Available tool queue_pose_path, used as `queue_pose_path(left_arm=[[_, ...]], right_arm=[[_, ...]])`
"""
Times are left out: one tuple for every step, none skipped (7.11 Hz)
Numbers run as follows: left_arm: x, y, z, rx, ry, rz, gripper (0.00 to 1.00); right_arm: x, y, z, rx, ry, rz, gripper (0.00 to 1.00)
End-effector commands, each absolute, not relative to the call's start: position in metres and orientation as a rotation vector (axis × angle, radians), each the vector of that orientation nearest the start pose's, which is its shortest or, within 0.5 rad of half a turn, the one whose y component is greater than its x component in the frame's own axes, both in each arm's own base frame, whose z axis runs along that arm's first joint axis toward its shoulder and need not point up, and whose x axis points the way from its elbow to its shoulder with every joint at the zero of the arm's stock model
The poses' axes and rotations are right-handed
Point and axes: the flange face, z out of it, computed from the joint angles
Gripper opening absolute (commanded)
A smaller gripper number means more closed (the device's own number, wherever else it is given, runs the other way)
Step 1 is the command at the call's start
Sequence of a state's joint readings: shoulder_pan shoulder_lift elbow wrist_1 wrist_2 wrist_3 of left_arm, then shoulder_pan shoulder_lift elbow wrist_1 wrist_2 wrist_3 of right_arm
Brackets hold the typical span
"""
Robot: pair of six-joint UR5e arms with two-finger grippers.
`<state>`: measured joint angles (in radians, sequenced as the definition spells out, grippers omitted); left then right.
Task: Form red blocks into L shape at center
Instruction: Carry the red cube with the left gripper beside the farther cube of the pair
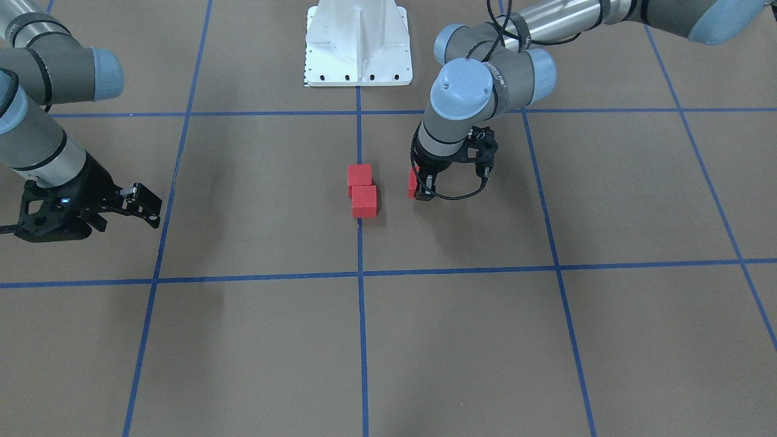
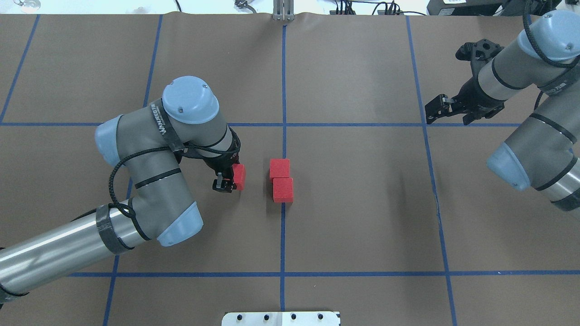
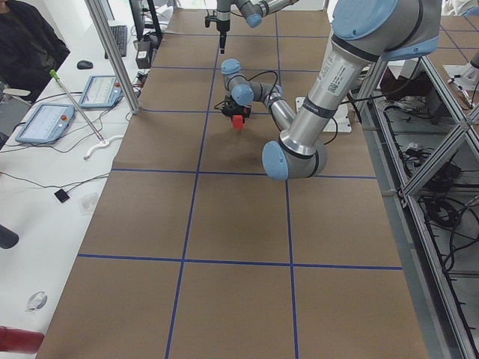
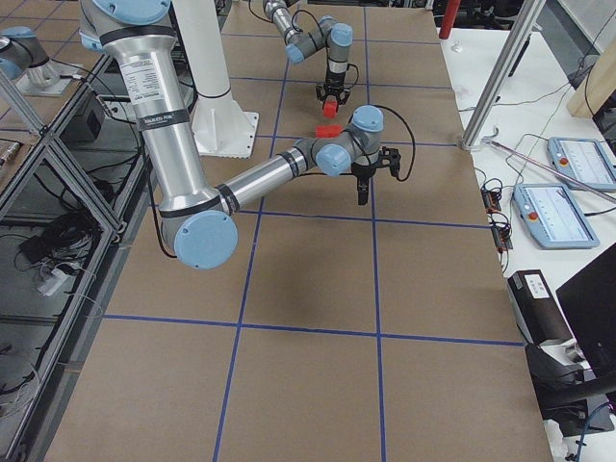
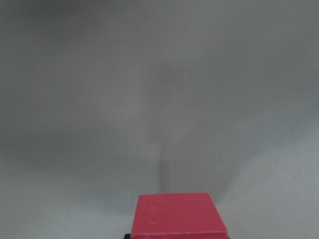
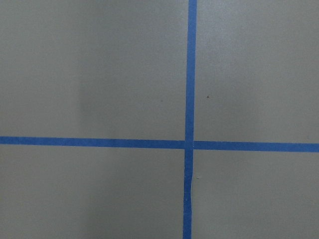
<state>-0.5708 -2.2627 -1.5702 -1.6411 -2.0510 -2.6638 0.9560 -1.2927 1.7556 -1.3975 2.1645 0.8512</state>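
Note:
Two red blocks (image 2: pixel 279 168) (image 2: pixel 282 189) lie touching on the brown floor, against the middle blue tape line (image 2: pixel 283 90); the front-facing view shows them too (image 1: pixel 359 175) (image 1: pixel 364 201). My left gripper (image 2: pixel 228 179) is shut on the third red block (image 2: pixel 239 176), a small gap to the left of the pair. That block fills the bottom of the left wrist view (image 5: pixel 179 214) and shows beside the gripper (image 1: pixel 423 187) in the front-facing view (image 1: pixel 413 182). My right gripper (image 2: pixel 446 118) is open and empty, far off at the right.
The white robot base plate (image 2: pixel 281 318) sits at the near edge, in line with the middle tape line. The right wrist view shows only a blue tape crossing (image 6: pixel 189 144). Desks with tablets (image 3: pixel 45 123) flank the floor's far side.

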Motion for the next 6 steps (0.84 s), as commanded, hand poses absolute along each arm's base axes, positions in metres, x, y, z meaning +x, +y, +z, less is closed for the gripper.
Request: queue_pose_path(left_arm=[[0.562,-0.454,0.216,-0.718,0.648,-1.454,0.00],[0.565,-0.456,0.220,-0.713,0.640,-1.456,0.00],[0.567,-0.459,0.220,-0.709,0.641,-1.455,0.00],[0.568,-0.459,0.220,-0.711,0.651,-1.451,0.00],[0.569,-0.460,0.219,-0.711,0.653,-1.448,0.00],[0.574,-0.463,0.215,-0.713,0.662,-1.444,0.00]], right_arm=[[-0.276,-0.533,0.404,0.074,-0.837,0.048,0.99],[-0.276,-0.534,0.405,0.074,-0.835,0.049,0.99],[-0.276,-0.534,0.405,0.074,-0.835,0.049,0.99],[-0.276,-0.534,0.405,0.074,-0.835,0.049,0.99],[-0.276,-0.534,0.406,0.073,-0.834,0.050,0.99],[-0.277,-0.533,0.406,0.072,-0.834,0.048,0.99]])
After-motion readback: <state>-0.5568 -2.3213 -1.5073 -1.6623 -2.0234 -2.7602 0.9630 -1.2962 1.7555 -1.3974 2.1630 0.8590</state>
